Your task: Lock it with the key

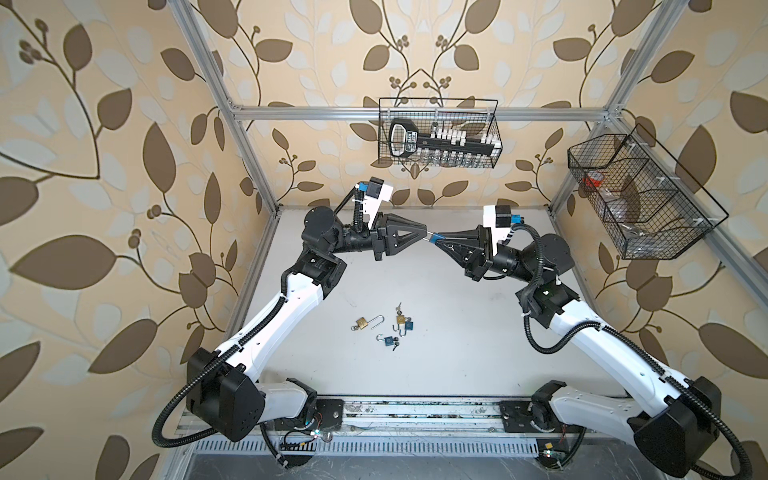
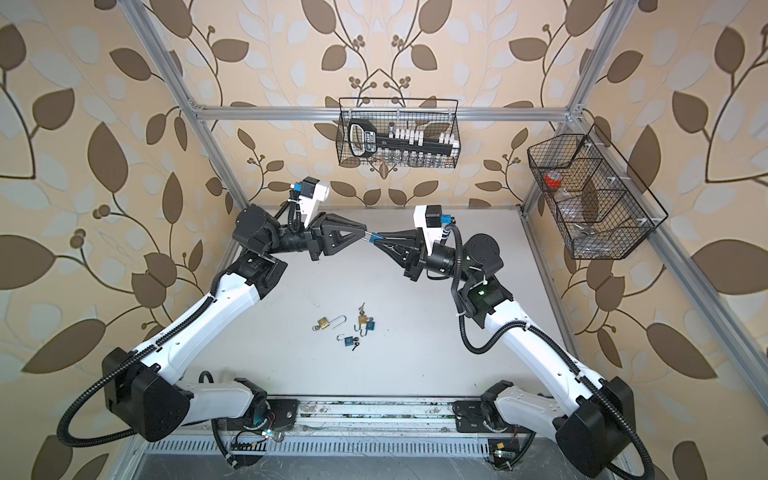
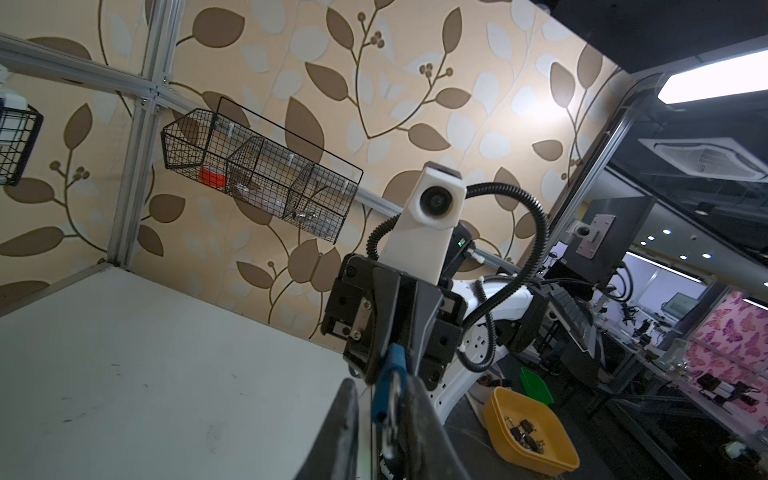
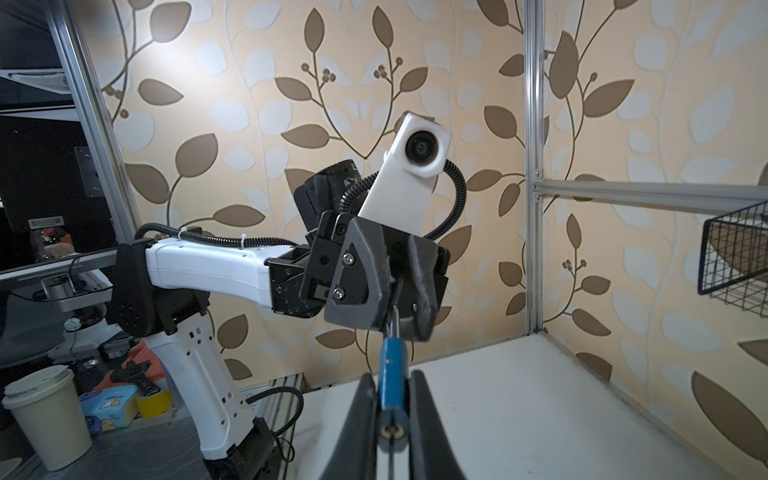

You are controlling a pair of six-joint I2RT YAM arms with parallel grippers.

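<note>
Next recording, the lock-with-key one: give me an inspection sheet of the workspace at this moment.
Surface: white tabletop, lightly scuffed, nothing spilled.
Job's things: small blue padlock held in the air between both grippers; four loose brass and blue padlocks with keys lie mid-table.
Clutter: nothing seen.
Grippers: right gripper shut on the blue padlock's body; left gripper has its jaws around the shackle, grip unclear.
Cables: black corrugated cable conduits loop off both arms, clear of the padlocks.
Surroundings: leaf-patterned walls, aluminium frame, a back-wall black wire basket and a side-wall black wire basket.
</note>
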